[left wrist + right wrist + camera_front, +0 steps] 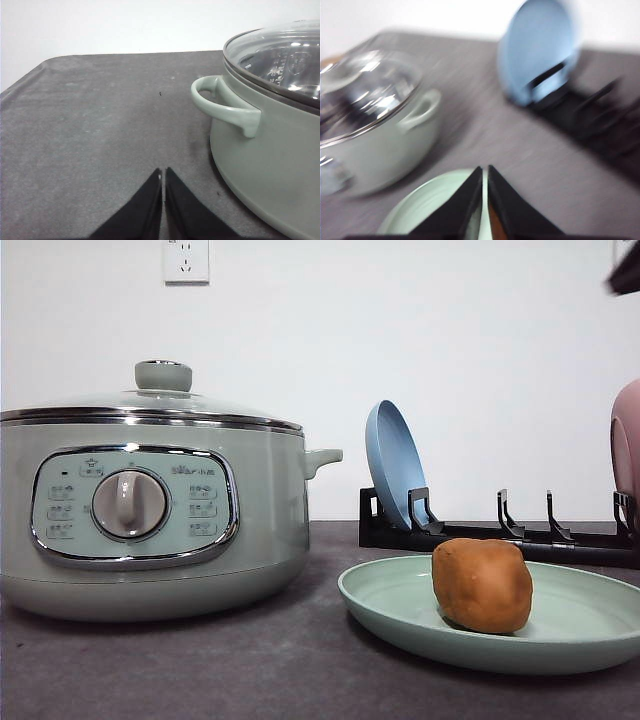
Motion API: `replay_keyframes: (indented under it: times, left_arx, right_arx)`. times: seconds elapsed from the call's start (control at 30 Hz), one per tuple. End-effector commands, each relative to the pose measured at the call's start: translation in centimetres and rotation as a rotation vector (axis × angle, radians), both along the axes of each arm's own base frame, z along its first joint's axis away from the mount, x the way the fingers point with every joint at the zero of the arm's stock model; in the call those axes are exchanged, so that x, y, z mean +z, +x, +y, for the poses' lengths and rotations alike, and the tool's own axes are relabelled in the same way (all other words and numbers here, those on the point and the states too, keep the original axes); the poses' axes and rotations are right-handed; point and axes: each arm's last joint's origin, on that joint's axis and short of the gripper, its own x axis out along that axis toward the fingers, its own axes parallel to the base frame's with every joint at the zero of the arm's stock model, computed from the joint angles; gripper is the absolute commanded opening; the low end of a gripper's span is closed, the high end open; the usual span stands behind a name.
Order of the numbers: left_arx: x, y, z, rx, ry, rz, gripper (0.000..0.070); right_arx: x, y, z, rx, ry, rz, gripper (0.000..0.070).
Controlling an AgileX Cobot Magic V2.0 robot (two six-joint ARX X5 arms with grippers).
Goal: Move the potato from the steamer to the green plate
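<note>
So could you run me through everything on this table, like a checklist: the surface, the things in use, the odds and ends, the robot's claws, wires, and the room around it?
Surface: dark grey table, matte.
Job's things: potato sits on the green plate; steamer stands to its left, glass lid on.
Clutter: black dish rack behind the plate, holding a blue plate on edge; a pink object at the right edge.
Grippers: left gripper shut, empty, low over the table beside the steamer's handle; right gripper shut, above the green plate, view blurred.
Cables: nothing seen.
Surroundings: white wall with a socket.
</note>
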Motion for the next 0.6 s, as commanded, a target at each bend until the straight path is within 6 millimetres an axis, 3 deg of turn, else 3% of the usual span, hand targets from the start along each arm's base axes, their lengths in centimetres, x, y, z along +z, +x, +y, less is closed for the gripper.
replay_keyframes:
  times: [0.0, 0.3, 0.57]
  left_arx:
    - [-0.6, 0.1, 0.0, 0.001, -0.004, 0.025, 0.0001]
    - [-0.6, 0.1, 0.0, 0.001, -0.004, 0.025, 0.0001]
    - [-0.6, 0.1, 0.0, 0.001, -0.004, 0.025, 0.0001]
  right_arx:
    - [-0.7, -0.2, -0.7, -0.043, -0.033, -0.082, 0.0004]
    - [-6.1, -2.0, -2.5, -0.227, -0.034, -0.284, 0.0004]
    - [-9.8, -2.5, -2.7, -0.298, -0.044, -0.286, 0.0004]
